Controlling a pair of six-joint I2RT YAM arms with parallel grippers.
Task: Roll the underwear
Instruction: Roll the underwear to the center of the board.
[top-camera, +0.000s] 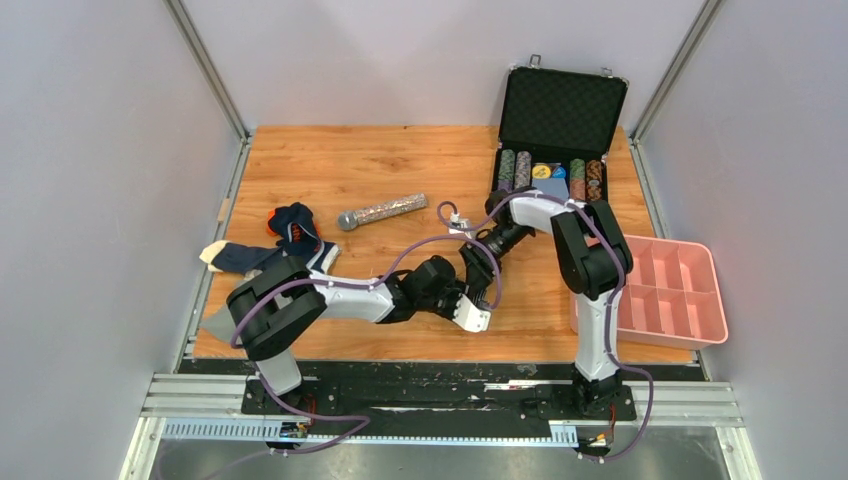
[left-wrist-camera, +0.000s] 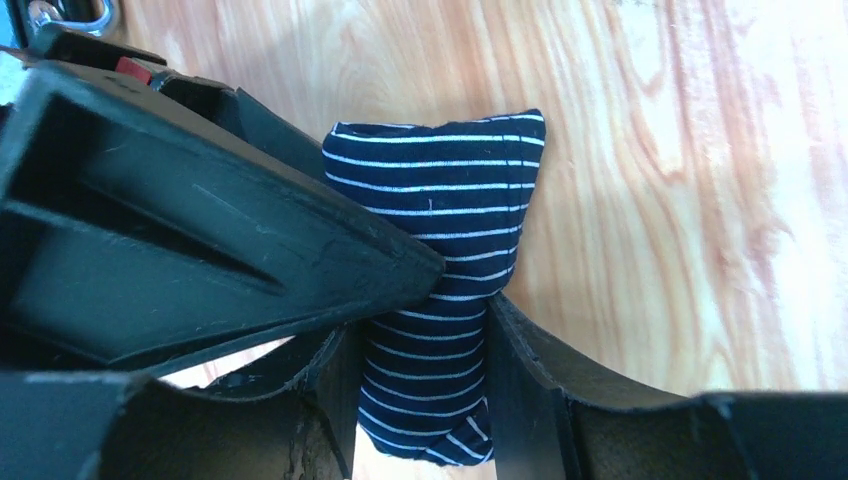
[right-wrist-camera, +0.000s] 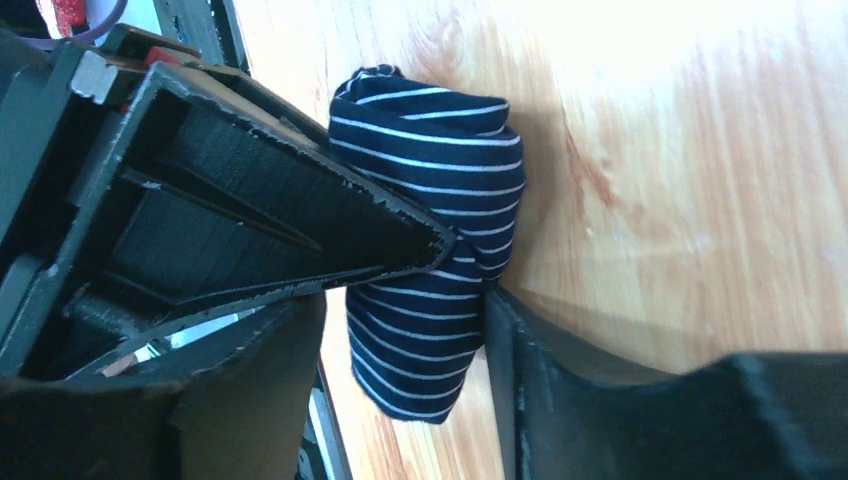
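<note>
Left pincer (left-wrist-camera: 420, 335): clamps the rolled striped underwear (left-wrist-camera: 440, 180).
Right pincer (right-wrist-camera: 405, 300): jaws apart, straddling the same roll on the counter (left-wrist-camera: 700, 200).

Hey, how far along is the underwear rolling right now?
Done: the striped underwear is rolled into a tight bundle. In hand: the left claw pinches that roll, while the right claw sits loosely around it, with a gap on one side. Left: the navy clothing with white and orange parts lies crumpled and unrolled near the table's left edge.
</note>
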